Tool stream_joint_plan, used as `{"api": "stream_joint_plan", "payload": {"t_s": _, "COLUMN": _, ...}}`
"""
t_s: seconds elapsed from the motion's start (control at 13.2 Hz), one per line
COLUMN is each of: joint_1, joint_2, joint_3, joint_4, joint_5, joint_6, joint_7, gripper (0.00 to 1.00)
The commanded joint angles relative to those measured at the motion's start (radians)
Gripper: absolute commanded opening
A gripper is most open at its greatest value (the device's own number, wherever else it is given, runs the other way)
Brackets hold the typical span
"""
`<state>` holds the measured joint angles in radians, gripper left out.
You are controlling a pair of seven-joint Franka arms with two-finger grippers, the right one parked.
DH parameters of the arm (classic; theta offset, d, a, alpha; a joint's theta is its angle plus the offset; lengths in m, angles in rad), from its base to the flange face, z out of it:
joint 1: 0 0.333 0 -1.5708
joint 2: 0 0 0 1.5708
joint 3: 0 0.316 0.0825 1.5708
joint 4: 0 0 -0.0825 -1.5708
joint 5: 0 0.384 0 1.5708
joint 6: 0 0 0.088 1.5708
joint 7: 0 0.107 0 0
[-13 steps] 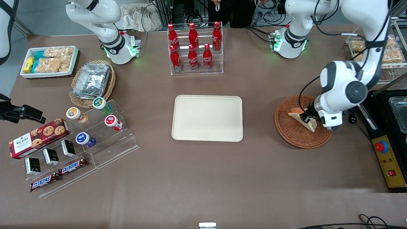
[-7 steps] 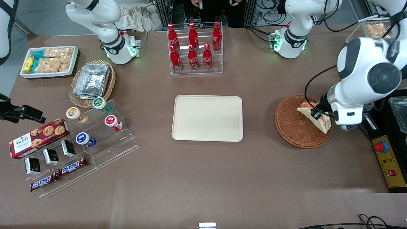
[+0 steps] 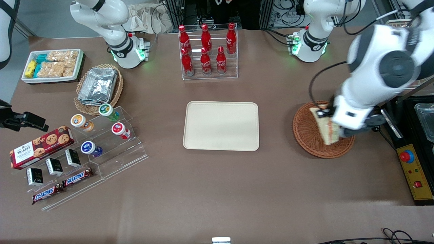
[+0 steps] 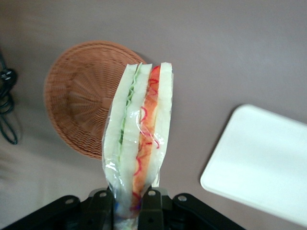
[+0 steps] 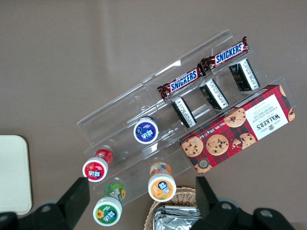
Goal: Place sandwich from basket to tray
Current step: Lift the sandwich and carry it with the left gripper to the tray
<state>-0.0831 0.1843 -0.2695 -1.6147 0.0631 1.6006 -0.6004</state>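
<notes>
Now my gripper [image 4: 129, 203] is clamped on the narrow end of the sandwich [image 4: 139, 139], so the wedge juts out past my fingers [image 4: 149, 199] with its layers edge-on; white bread outside, green and orange-red filling between, all in a clear wrap; gripping it across the bread faces keeps the layers pressed together rather than sliding apart. In the front view the sandwich [image 3: 326, 127] hangs under my wrist above the basket [image 3: 310, 134], lifted off the weave; the wrist view shows the basket [image 4: 81, 96] with nothing in it, well below the wedge. I judge the pick done and the carry just beginning; I am raised this high so the dangling wedge clears the wicker rim as I swing sideways. The tray [image 3: 221, 125] lies bare in the middle of the table, well apart from the basket toward the parked arm's end; its corner [image 4: 259, 163] already shows beside the sandwich, so the way across looks open.
</notes>
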Motion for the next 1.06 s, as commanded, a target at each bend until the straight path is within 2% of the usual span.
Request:
{"api": "stream_joint_plan", "payload": {"t_s": 0.0, "joint_1": -0.117, "joint_2": 0.088, "joint_3": 0.001, "joint_4": 0.045, "joint_5": 0.013, "joint_6": -0.016, "joint_7": 0.039, "gripper": 0.09}}
{"api": "stream_joint_plan", "payload": {"t_s": 0.46, "joint_1": -0.283, "joint_2": 0.311, "joint_3": 0.003, "joint_4": 0.084, "joint_5": 0.012, "joint_6": 0.157, "joint_7": 0.019, "gripper": 0.11}}
{"api": "stream_joint_plan", "payload": {"t_s": 0.76, "joint_1": -0.359, "joint_2": 0.418, "joint_3": 0.004, "joint_4": 0.091, "joint_5": 0.024, "joint_6": 0.323, "joint_7": -0.085, "gripper": 0.11}}
{"api": "stream_joint_plan", "payload": {"t_s": 0.99, "joint_1": -0.369, "joint_2": 0.468, "joint_3": 0.004, "joint_4": 0.082, "joint_5": 0.085, "joint_6": 0.370, "joint_7": -0.134, "gripper": 0.11}}
